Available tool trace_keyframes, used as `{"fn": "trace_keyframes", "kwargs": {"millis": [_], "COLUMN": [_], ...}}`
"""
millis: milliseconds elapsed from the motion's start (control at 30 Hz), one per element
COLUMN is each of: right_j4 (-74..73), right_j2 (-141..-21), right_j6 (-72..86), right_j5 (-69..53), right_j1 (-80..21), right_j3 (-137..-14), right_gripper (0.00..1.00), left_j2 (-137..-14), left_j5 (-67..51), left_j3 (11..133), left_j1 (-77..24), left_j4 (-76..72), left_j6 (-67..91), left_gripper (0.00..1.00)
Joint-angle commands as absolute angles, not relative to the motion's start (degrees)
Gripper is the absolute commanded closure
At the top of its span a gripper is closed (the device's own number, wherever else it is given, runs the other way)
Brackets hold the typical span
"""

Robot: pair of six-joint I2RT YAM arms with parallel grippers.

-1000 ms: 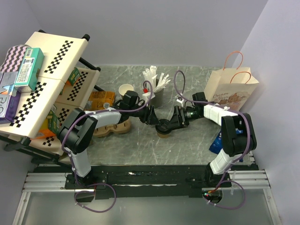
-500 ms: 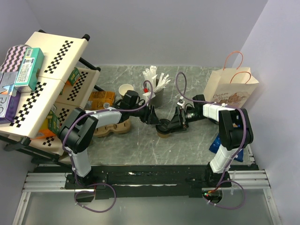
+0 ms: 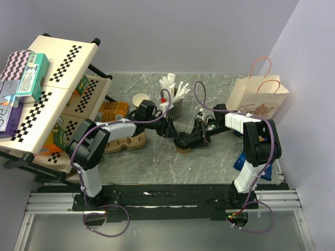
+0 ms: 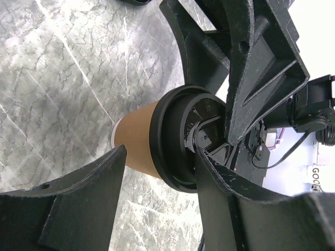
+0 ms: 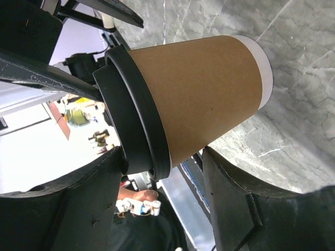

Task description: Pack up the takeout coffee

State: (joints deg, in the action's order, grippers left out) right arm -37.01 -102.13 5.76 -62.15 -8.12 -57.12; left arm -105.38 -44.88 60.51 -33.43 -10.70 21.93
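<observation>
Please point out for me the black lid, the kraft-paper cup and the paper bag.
black lid (image 4: 170, 141): left wrist view, on its outer rim.
kraft-paper cup (image 5: 204, 94): right wrist view, on its brown side wall.
paper bag (image 3: 259, 99): top external view, on its printed front.

A white label (image 4: 320, 172) at the right edge of the left wrist view carries the letters "GOO", cut off by the frame. Brown script is printed on the paper bag (image 3: 259, 102) but is too small to be read. Raised markings on the black lid (image 4: 175, 138) are illegible.
</observation>
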Motion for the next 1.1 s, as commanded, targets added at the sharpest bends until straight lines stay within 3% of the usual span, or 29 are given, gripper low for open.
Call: {"fn": "trace_keyframes", "kwargs": {"millis": [0, 167, 333, 467, 700, 1067], "right_j4": [-34.80, -34.37, -33.40, -35.15, -38.94, -40.25], "right_j2": [-105.29, -107.49, -108.72, -107.50, -100.90, -105.03], "right_j6": [2.20, 3.34, 4.22, -3.74, -13.18, -11.43], "right_j5": [-36.48, -36.57, -39.89, -48.84, -47.99, -44.66], "right_j1": [-10.37, -11.69, -9.76, -6.60, -6.59, -6.59], "right_j3": [-53.88, -53.44, -53.09, -54.92, -59.41, -59.50], "right_gripper": [0.37, 0.38, 0.33, 0.33, 0.28, 0.30], "left_j2": [-110.13, -108.99, -108.37, -108.11, -107.32, -111.35], "left_j5": [-31.55, -29.80, -30.32, -36.98, -48.58, -39.22], "left_j3": [58.19, 57.75, 57.83, 58.71, 60.11, 58.89], "left_j1": [-32.43, -31.56, -30.94, -30.85, -30.76, -30.67], "left_j4": [-1.93, -1.23, -1.23, -2.37, -5.80, -6.07], "left_j6": [16.17, 15.29, 14.77, 14.41, 17.13, 25.55], "left_gripper": [0.41, 0.40, 0.40, 0.39, 0.39, 0.40]}}
